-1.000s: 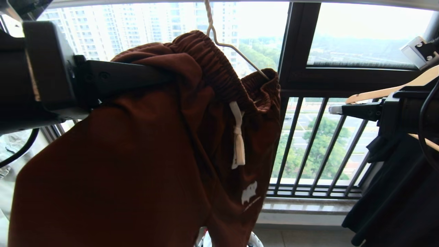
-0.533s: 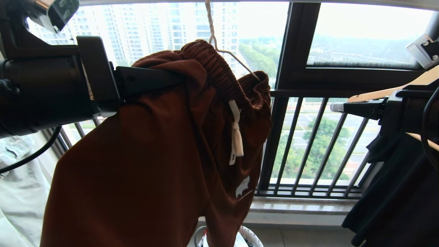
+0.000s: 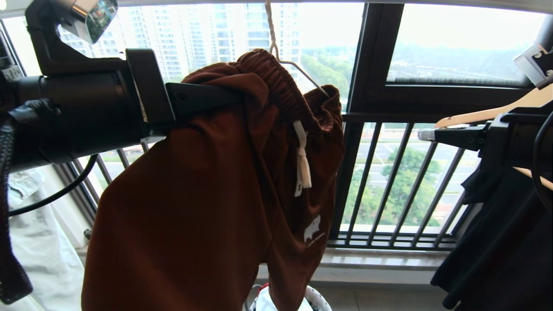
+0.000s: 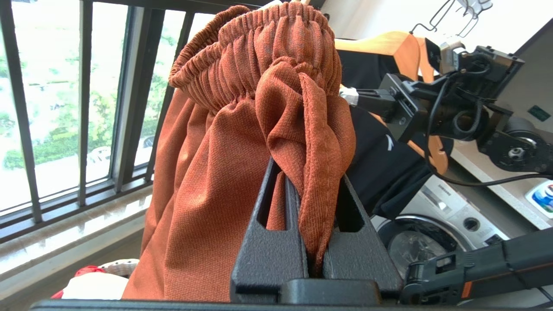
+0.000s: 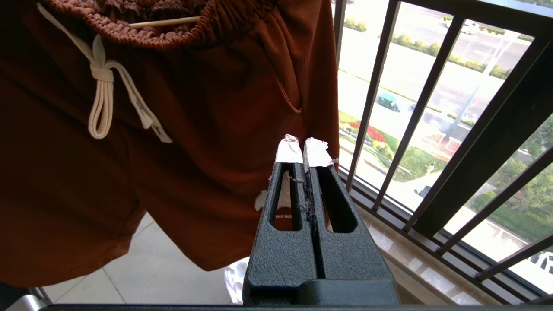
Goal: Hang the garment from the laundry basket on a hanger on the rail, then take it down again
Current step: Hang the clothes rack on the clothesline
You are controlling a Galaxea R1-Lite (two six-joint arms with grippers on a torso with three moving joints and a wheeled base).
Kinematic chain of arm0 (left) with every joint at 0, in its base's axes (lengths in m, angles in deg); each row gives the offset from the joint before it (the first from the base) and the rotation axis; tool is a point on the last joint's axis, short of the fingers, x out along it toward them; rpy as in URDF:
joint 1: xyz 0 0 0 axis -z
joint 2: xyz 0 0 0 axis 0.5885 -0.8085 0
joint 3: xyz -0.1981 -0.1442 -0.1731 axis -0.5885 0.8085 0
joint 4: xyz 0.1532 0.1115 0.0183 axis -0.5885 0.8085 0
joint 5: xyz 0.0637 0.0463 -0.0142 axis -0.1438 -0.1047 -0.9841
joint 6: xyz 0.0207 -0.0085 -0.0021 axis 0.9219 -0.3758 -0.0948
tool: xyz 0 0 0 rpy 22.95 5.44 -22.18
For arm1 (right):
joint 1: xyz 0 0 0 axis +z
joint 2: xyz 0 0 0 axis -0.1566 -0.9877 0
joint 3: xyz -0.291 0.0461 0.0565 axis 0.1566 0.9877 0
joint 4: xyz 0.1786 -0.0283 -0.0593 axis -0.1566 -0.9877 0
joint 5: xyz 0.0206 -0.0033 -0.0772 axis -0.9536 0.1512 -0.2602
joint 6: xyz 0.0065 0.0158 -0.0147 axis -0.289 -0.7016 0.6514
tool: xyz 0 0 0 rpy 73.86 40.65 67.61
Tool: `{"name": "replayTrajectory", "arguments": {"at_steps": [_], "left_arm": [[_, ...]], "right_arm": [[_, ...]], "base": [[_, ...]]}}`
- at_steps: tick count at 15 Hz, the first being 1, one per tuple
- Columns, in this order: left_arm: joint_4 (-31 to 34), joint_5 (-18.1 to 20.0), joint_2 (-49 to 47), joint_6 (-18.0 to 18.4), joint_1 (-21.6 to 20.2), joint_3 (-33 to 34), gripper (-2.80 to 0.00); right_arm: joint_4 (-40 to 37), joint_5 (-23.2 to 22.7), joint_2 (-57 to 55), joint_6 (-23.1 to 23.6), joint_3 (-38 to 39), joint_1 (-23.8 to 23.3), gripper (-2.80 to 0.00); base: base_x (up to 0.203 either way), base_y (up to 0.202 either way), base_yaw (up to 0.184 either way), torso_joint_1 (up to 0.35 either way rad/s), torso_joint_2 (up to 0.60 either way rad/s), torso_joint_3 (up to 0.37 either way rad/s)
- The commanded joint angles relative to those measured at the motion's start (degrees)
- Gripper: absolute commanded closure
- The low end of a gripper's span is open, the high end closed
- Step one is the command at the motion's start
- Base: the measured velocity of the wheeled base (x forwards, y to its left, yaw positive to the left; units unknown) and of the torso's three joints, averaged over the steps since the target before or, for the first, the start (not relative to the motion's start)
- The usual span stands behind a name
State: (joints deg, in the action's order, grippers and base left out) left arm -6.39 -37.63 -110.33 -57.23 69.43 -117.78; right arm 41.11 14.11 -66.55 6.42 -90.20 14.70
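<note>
The garment [image 3: 207, 194], rust-brown shorts with a white drawstring, hangs by its ribbed waistband on the cream wire hanger [image 3: 298, 69]. The hanger's twisted hook runs up past the top of the head view; the rail is out of view. My left gripper [image 3: 216, 97] reaches in from the left at waistband height and is shut on a fold of the shorts [image 4: 216, 172] just under the waistband, as the left wrist view [image 4: 311, 181] shows. To the right of the shorts my right gripper [image 3: 425, 137] stays shut and empty, its taped tips [image 5: 302, 149] apart from the cloth [image 5: 194, 129]. Below the shorts, a bit of the laundry basket [image 3: 320, 299] shows.
A wooden hanger [image 3: 488, 113] carrying a black garment [image 3: 497, 242] hangs at the right, by my right arm. The black balcony railing [image 3: 389, 181] and a dark window post [image 3: 367, 56] stand behind. A pale garment [image 3: 39, 259] hangs at the far left. A washing machine [image 4: 432, 224] stands beyond.
My left arm has moved right and further in, carrying the gripped fold and the shorts' left side toward the hanger. The right gripper has stayed where it was.
</note>
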Motion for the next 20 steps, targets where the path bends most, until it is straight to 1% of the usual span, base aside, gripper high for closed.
{"name": "replayTrajectory", "arguments": {"at_steps": [1, 3, 4, 13, 19, 20], "left_arm": [[-0.16, -0.56, -1.28, 1.2, -0.16, 0.1, 0.0], [-0.23, -2.57, -2.66, 1.9, -0.16, 0.06, 0.0], [-0.42, -2.69, -3.06, 1.94, -0.16, 0.01, 0.0], [-0.77, -2.53, -3.22, 1.59, -0.07, -0.17, 0.0], [0.02, -2.52, -1.67, 1.6, -0.07, 0.45, 0.0], [0.02, -2.52, -1.89, 1.59, -0.07, 0.45, -2.8]], "right_arm": [[0.11, -0.2, -0.03, 0.04, 0.02, 0.02, 0.0], [0.11, -0.2, -0.03, 0.04, 0.02, 0.02, 0.0], [0.11, -0.2, -0.03, 0.04, 0.02, -0.07, 0.0], [0.9, -0.29, 0.14, 0.04, 0.2, -0.31, 0.0], [0.9, -0.2, 0.14, 0.04, 0.2, -0.32, 0.0], [0.9, -0.24, 0.23, 0.04, 0.2, -0.26, 0.0]], "base": [[0.0, 0.0, 0.0, 0.0, 0.0, 0.0], [0.0, 0.0, 0.0, 0.0, 0.0, 0.0], [0.0, 0.0, 0.0, 0.0, 0.0, 0.0], [0.0, 0.0, 0.0, 0.0, 0.0, 0.0], [0.0, 0.0, 0.0, 0.0, 0.0, 0.0], [0.0, 0.0, 0.0, 0.0, 0.0, 0.0]]}}
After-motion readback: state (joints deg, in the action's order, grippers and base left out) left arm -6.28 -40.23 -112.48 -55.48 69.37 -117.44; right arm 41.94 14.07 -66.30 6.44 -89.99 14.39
